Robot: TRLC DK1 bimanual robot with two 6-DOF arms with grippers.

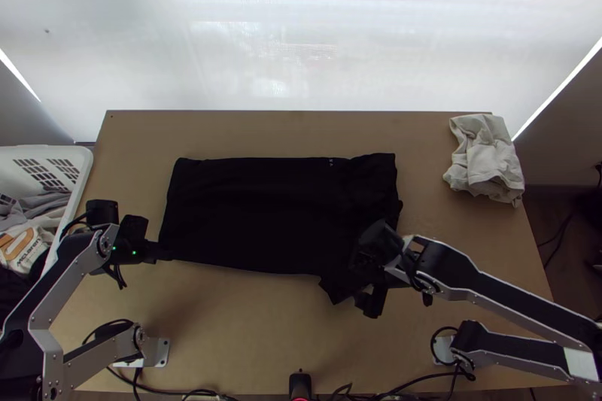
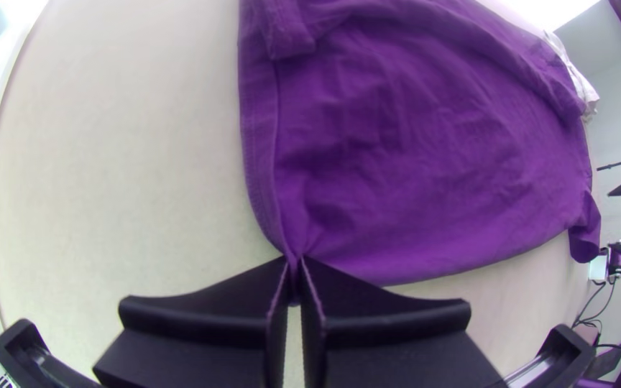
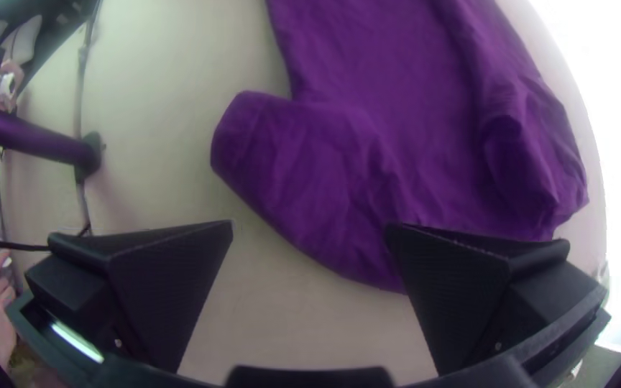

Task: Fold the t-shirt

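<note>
Across the frame's middle, the long black cloth t-shirt lay, far side apparently folded in, near side and final folds left; the left gripper pinched its hem corner, the right gripper gaped wide, empty.

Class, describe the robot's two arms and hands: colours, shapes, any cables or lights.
The left arm and right arm have silver-grey and black links with black cables. Two green lights glow near the left arm's end. The left hand and right hand each have two wide black fingers.
</note>
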